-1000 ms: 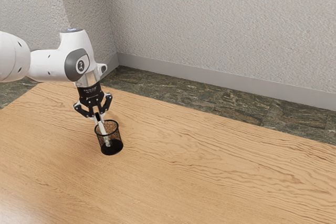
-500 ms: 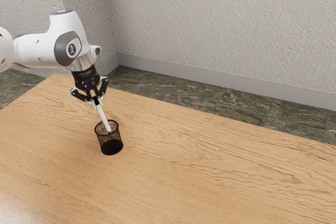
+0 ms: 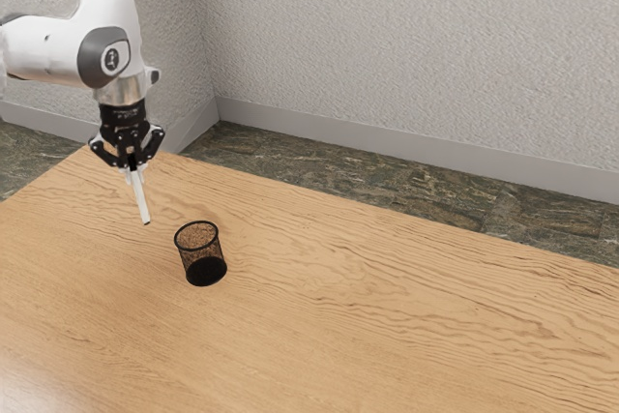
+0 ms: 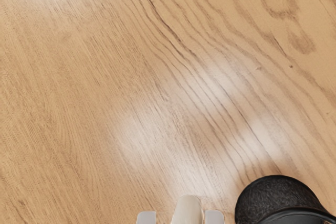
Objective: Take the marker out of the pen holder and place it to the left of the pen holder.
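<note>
- Clock read on the exterior view, 12 at its top.
- Gripper [image 3: 133, 172]: hangs nearly upright, fingertips down, at roughly 11 o'clock from the pen holder [image 3: 205, 271]. Fingers drawn in to about the marker's thickness, one either side of it; marker held.
- Marker [image 3: 144, 205]: pale, slim, out of the holder, in the air over the table [image 3: 397, 307]. Sits between 10 and 11 o'clock from the holder, well apart from it. Slightly tilted, free end pointing between 5 and 6 o'clock from the fingertips. Height of that end above the wood hard to judge.
- Pen holder: black mesh cup, dark base, upright on the table, mouth open. Lies at about 5 o'clock from the gripper.
- Wrist view: marker's rounded end shows between two pale fingertips [image 4: 214, 217]; the holder's dark form is near, outside one of them.
- Arm [image 3: 63, 50]: white, reaches in from 9 o'clock, bends down to the gripper.
- Table: light wood, strong wavy grain. Far edge slants away toward a point between 3 and 4 o'clock.
- Beyond that edge: dark, stone-like floor [image 3: 426, 191], then grey textured wall [image 3: 406, 45].
</note>
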Available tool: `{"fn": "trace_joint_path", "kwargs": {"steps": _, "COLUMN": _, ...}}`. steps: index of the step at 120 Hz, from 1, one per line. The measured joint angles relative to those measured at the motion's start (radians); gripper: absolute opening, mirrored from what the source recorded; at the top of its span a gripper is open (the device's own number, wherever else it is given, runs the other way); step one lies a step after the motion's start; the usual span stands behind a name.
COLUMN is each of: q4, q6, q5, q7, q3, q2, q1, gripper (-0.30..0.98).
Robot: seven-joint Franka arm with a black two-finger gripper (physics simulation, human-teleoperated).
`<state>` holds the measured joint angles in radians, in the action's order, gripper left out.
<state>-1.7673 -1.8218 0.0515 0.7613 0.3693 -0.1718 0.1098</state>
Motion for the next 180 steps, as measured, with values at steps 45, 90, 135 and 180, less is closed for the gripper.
{"fn": "trace_joint_path", "kwargs": {"steps": 45, "q4": 0.081, "q6": 0.172, "q5": 0.06, "q7": 0.046, "q3": 0.051, "q2": -0.202, "q1": -0.003, "gripper": -0.06}}
{"fn": "trace_joint_path", "kwargs": {"steps": 90, "q4": 0.171, "q6": 0.296, "q5": 0.036, "q7": 0.065, "q3": 0.063, "q2": -0.36, "q1": -0.029, "gripper": -0.07}}
{"fn": "trace_joint_path", "kwargs": {"steps": 135, "q4": 0.187, "q6": 0.308, "q5": -0.001, "q7": 0.071, "q3": 0.063, "q2": -0.376, "q1": -0.038, "gripper": 0.45}}
{"fn": "trace_joint_path", "kwargs": {"steps": 180, "q4": 0.193, "q6": 0.275, "q5": -0.095, "q7": 0.012, "q3": 0.062, "q2": -0.224, "q1": -0.037, "gripper": 0.64}}
